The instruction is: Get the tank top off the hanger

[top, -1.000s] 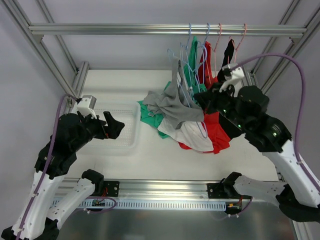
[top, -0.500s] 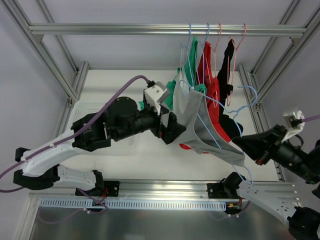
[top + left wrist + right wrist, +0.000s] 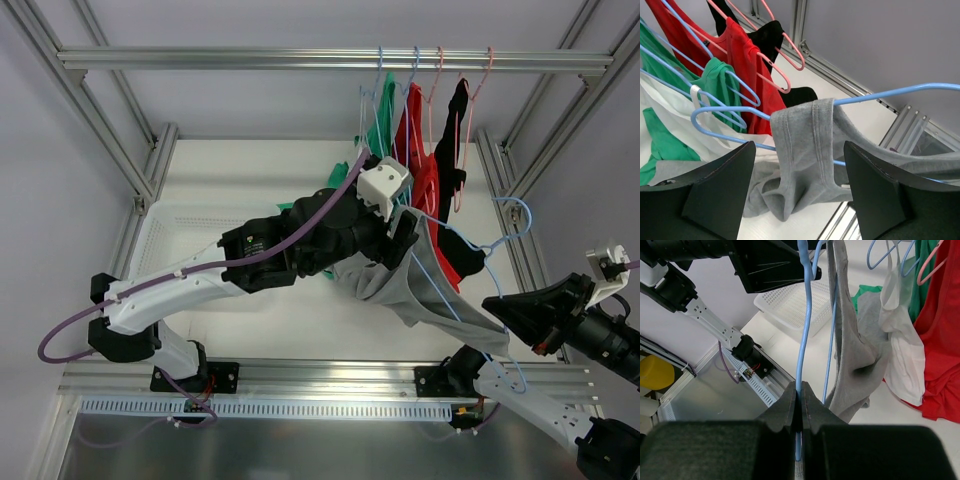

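Basket (image 3: pixel 175 228) at left edge, partly behind left arm (image 3: pixel 190 288). Left gripper (image 3: pixel 799 165) wide, astride grey tank top (image 3: pixel 800 127); right gripper (image 3: pixel 799 392) clamps blue hanger (image 3: pixel 805 330).

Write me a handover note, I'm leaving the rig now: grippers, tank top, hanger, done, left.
Right gripper: shut on the blue hanger, held away from the rail.
Left gripper: open, fingers either side of the strap of the grey tank top.
Done: hanger taken off the rail.
Left: the tank top is still on the hanger; close on the strap and pull it free.
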`<state>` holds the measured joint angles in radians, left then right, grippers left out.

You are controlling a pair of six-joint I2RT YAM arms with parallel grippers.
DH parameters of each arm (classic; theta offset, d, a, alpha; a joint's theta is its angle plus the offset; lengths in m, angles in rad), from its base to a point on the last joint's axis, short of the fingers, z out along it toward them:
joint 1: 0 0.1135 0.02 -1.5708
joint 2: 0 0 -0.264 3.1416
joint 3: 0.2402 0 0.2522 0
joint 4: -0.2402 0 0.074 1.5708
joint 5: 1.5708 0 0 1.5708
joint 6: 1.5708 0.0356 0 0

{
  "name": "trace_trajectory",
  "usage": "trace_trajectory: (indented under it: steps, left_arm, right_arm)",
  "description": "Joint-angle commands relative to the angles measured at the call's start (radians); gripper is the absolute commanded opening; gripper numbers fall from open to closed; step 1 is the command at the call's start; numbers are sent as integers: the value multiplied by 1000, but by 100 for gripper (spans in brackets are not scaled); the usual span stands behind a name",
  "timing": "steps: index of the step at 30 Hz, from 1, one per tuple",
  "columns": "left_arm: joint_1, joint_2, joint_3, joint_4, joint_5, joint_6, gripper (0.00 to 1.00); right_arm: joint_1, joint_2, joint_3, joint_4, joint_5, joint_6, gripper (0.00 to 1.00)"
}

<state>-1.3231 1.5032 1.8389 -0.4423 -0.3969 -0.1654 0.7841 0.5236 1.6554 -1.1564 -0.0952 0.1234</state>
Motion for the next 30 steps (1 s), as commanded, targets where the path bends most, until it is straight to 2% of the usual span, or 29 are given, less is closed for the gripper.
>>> trace_trajectory:
  steps: [1,4,5,8,11,14,19,21,24,25,27,28,30]
  left_arm:
    - [-10,2,34,85,20,17,69]
    - [-10,11,26,97,17,9,59]
    - [-10,15,22,102,7,7,50]
    - [-10,17,11,105,-14,6,46]
    - [-8,22,2,113,-29,6,48]
    - [-10,29,2,119,-34,6,58]
    - [-10,48,3,125,-49,9,62]
    - [-10,52,2,126,-60,12,52]
    - [-10,46,-9,128,-69,9,25]
    - [-10,42,-16,128,-71,6,19]
    - [-10,25,-26,128,-74,3,14]
    - [-10,11,-33,128,-79,3,8]
    - [-10,0,-40,129,-101,3,2]
  right_arm:
    - [0,-11,35,27,-26,16,0]
    - [1,-10,40,26,-23,15,0]
    - [0,-10,41,26,-26,13,1]
    - [0,-10,41,26,-29,18,0]
    - [0,-11,46,27,-34,21,0]
    - [0,-8,44,29,-43,24,0]
    - [0,1,46,32,-66,22,0]
    - [0,1,52,34,-69,22,0]
    - [0,-4,50,32,-60,18,0]
    - [0,-5,47,32,-55,16,0]
    - [1,-13,35,32,-46,12,0]
    - [0,-16,32,32,-41,7,0]
    - [0,-26,15,31,-31,1,0]
